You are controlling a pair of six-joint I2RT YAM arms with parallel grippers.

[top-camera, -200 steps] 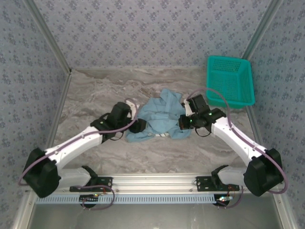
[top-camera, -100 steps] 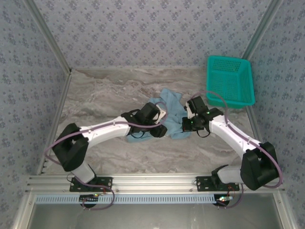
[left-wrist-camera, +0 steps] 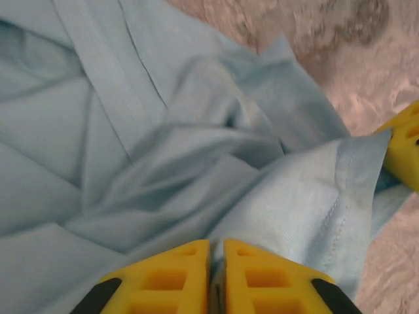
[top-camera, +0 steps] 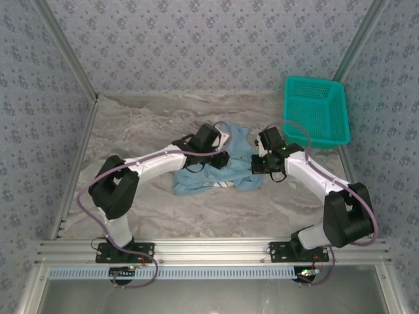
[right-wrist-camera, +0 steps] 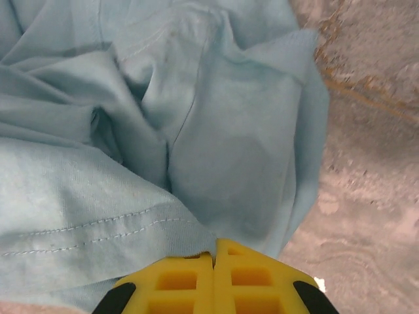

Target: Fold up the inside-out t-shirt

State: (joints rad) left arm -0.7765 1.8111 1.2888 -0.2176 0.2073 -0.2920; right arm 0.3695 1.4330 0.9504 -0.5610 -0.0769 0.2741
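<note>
Shirt: the inside-out t-shirt (top-camera: 200, 180), light blue, lies crumpled in a loose heap near the middle of the marble table (top-camera: 144, 124), between the two wrists.
Shirt surface: soft folds and creases run across it. The wrist views show stitched seams and a double-stitched hem. In the top view a few white marks sit along its near edge.
Left gripper (left-wrist-camera: 216, 252): its yellow fingers stand almost together with only a thin slit between them. A fold of the shirt runs down into that slit, but the jaws do not pinch the cloth. In the top view it sits over the upper left part of the heap.
Right gripper (right-wrist-camera: 213, 258): its yellow fingers are pressed together and the hemmed edge of the shirt is caught at their tips. It grips at the right side of the heap, with bare marble just beyond the cloth.
Yellow piece (left-wrist-camera: 402, 144): it shows at the right edge of the left wrist view, against the shirt's stitched hem.
Left arm: it rises from its base at the near left, bends sharply at the elbow, and its forearm slants across to the shirt.
Right arm: it mirrors the left, from the near right base in to the shirt.
Basket: a teal plastic mesh basket (top-camera: 314, 111) stands at the far right of the table, well apart from the shirt.
Surround: patterned wallpaper (top-camera: 209, 39) lines the walls.
</note>
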